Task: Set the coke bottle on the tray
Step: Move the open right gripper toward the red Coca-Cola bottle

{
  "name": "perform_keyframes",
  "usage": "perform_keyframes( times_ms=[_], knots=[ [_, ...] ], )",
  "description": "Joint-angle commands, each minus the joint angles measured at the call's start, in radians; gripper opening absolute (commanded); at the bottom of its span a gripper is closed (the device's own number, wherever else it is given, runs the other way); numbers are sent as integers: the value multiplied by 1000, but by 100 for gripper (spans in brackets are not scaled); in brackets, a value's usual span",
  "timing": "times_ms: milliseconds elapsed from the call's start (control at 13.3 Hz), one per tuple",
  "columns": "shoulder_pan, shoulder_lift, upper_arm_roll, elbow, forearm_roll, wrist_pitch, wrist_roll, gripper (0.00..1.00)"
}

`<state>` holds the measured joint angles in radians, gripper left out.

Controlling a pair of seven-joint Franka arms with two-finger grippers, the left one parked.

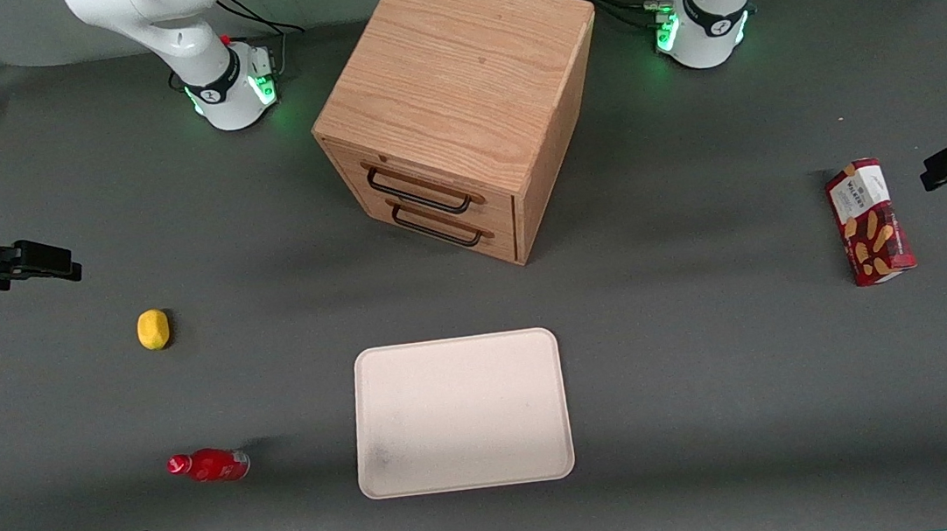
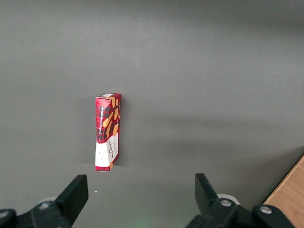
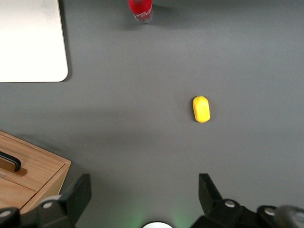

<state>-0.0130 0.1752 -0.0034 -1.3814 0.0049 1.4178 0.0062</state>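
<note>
Glossy red coke bottle (image 1: pixel 209 466), matt cream tray (image 1: pixel 461 413), grained wooden drawer cabinet (image 1: pixel 457 109), dull grey table (image 1: pixel 714 381); gripper (image 1: pixel 42 261) black, matt, hanging from the working arm's end.

**Where my cameras looked**

The front camera looked steeply down on the whole table from high up, facing my bases. My right wrist camera hung high above the table, looking down past my gripper (image 3: pixel 142 199), its fingers spread wide, and shared the tray (image 3: pixel 28 42), coke bottle (image 3: pixel 140 9) and yellow object (image 3: pixel 201 109) with the front view. My left wrist camera faced the snack box (image 2: pixel 108 131).
</note>
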Motion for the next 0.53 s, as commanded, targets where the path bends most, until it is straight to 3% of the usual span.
perform_keyframes(
  times_ms=[0, 451],
  knots=[
    [-7, 59, 10, 100, -19, -42, 11, 100],
    [-10, 239, 3, 335, -20, -111, 12, 100]
  ],
)
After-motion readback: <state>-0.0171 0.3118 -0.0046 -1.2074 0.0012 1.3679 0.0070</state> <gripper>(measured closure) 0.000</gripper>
